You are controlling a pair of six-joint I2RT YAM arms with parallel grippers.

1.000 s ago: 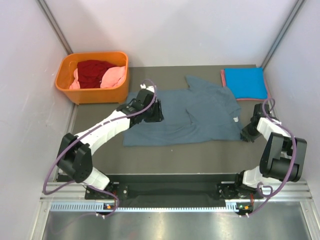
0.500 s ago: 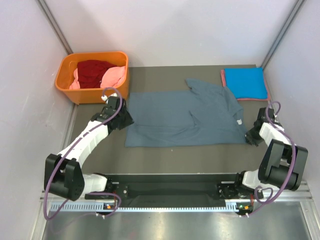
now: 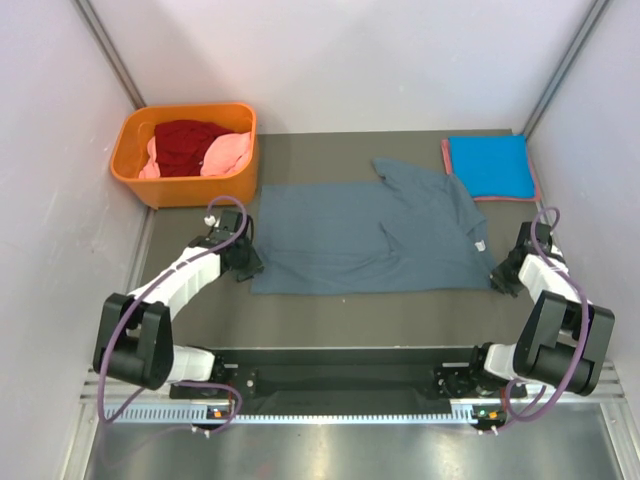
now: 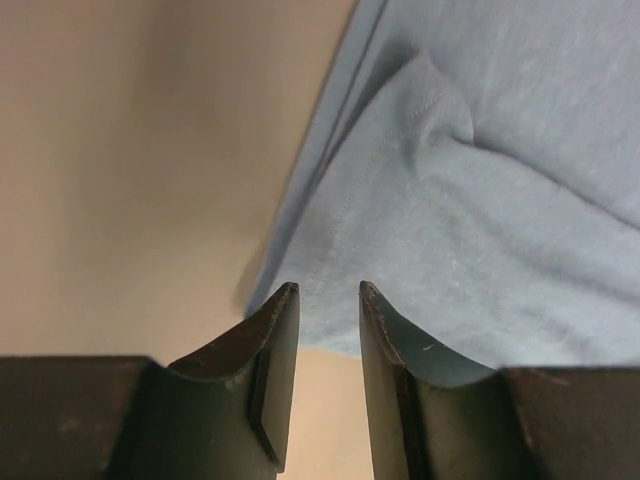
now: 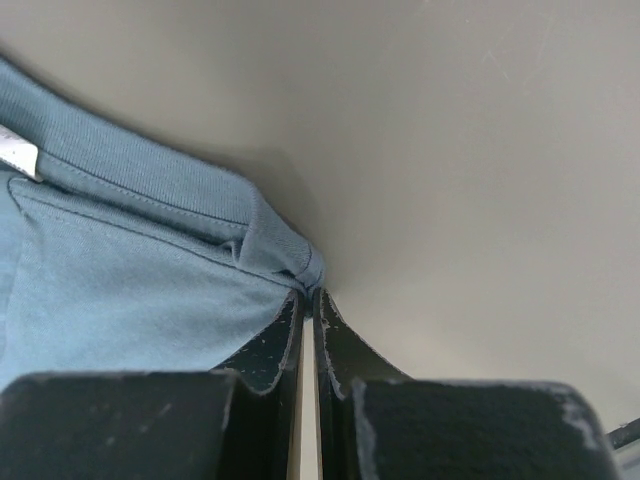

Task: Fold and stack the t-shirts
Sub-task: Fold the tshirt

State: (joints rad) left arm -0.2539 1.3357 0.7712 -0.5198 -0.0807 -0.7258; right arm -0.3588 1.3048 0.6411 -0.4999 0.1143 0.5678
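A large slate grey-blue t-shirt [image 3: 370,235] lies spread flat mid-table, its small white tag [image 3: 479,243] near the right edge. My left gripper [image 3: 250,262] is low at the shirt's near-left corner. In the left wrist view the left gripper [image 4: 325,290] is open, its tips straddling the hem corner of the cloth [image 4: 480,230]. My right gripper [image 3: 497,275] is at the shirt's near-right corner. In the right wrist view the right gripper [image 5: 308,292] is shut on the ribbed collar edge [image 5: 270,245], beside the tag [image 5: 15,150].
An orange basket [image 3: 180,187] at the back left holds a dark red tee [image 3: 183,140] and a pink one [image 3: 228,155]. At the back right a folded bright blue tee [image 3: 488,166] lies on a salmon-red one [image 3: 445,155]. Walls stand close on both sides.
My left arm drew back from the shirt's upper left to its near-left corner, its jaws narrowing. My right gripper shut on the collar edge.
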